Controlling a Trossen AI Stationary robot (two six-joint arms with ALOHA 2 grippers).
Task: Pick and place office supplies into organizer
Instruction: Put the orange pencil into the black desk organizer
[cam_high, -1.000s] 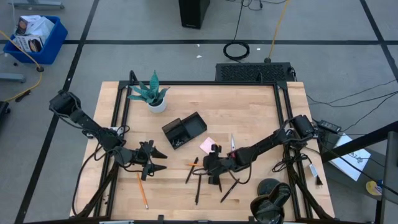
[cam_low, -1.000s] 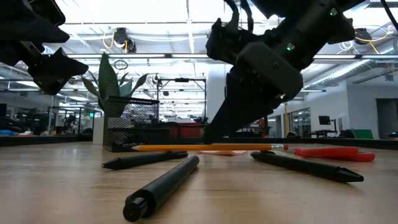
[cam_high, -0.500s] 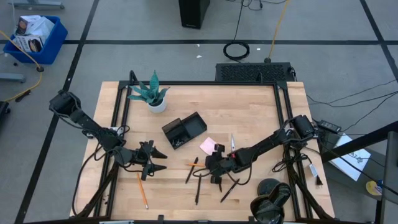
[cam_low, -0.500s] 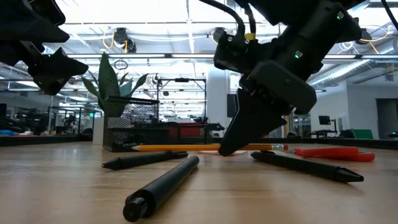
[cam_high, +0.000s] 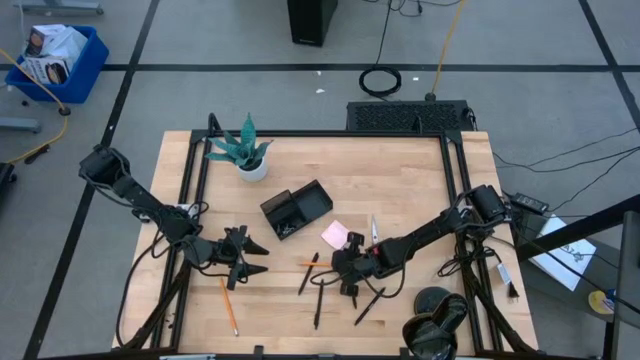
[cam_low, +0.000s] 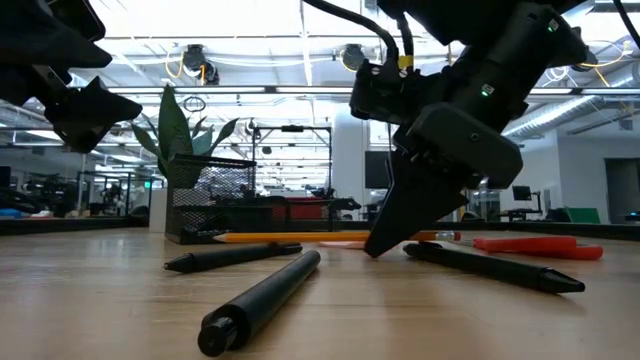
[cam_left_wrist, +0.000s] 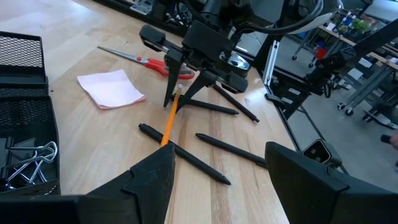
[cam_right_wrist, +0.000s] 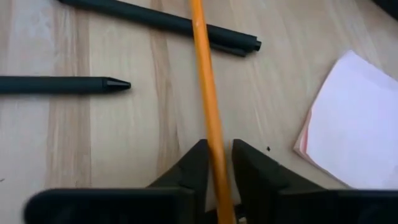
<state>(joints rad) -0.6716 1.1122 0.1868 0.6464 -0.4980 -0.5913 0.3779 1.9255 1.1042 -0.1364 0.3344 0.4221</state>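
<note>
An orange pencil (cam_high: 318, 264) lies flat on the table, with my right gripper (cam_high: 346, 267) down over the end nearer the table's right and shut on it. Four black pens (cam_high: 318, 305) lie around it. The pink sticky pad (cam_high: 334, 233) and the red-handled scissors (cam_high: 374, 230) lie just beyond. The black organizer (cam_high: 296, 208) stands farther off, with clips inside. A second orange pencil (cam_high: 229, 305) lies near the front edge. My left gripper (cam_high: 255, 256) hovers open above the table's left half, touching nothing. My right gripper (cam_right_wrist: 217, 168) has the orange pencil (cam_right_wrist: 211, 124) pinched between its two fingers, some way in from the end toward the table's right. The fingers (cam_low: 390, 235) come from above, slanting down, and lie along the pencil. The pencil lies flat on the table.
A potted plant (cam_high: 247, 152) stands at the far left of the table. A pen (cam_low: 265, 295) lies close to the low camera, another (cam_low: 495, 265) to its right. Bare wood lies between my left gripper and the organizer.
My right gripper has moved a little toward the table's right along the pencil and come down, so that its fingertips stand at the table around the pencil. The pencil and the pens have stayed in place.
</note>
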